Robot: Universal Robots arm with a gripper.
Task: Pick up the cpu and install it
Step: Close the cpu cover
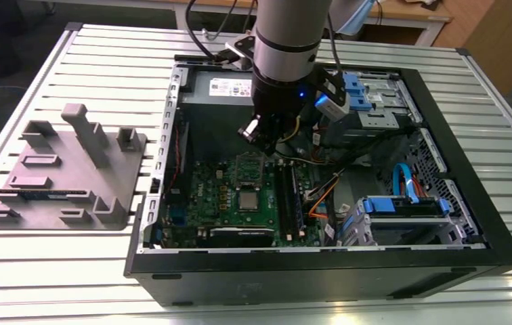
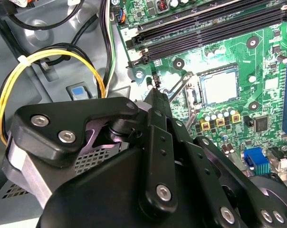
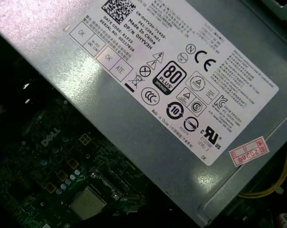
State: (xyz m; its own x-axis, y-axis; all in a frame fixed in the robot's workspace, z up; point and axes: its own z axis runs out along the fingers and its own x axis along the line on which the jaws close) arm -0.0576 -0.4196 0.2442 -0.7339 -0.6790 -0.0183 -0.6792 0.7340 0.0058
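The cpu (image 1: 250, 200) lies flat in its socket on the green motherboard (image 1: 206, 196), silvery top up. It also shows in both wrist views: the cpu (image 2: 219, 86) inside the socket frame, and the cpu (image 3: 88, 203) seen from another side. My gripper (image 1: 272, 145) hangs over the board just beyond the socket, toward the power supply. Its black fingers meet in one narrow tip, the gripper (image 2: 155, 92) shut with nothing between them. The tip is close to the thin wire lever (image 2: 177, 89) beside the socket and is not touching the cpu.
The open black computer case (image 1: 473, 203) stands on a slatted metal table. A grey power supply (image 3: 181, 95) sits at the back, next to yellow and black cables (image 2: 53, 54). Blue drive cages (image 1: 401, 206) fill the exterior view's right. A grey fixture block (image 1: 66, 169) lies outside on the left.
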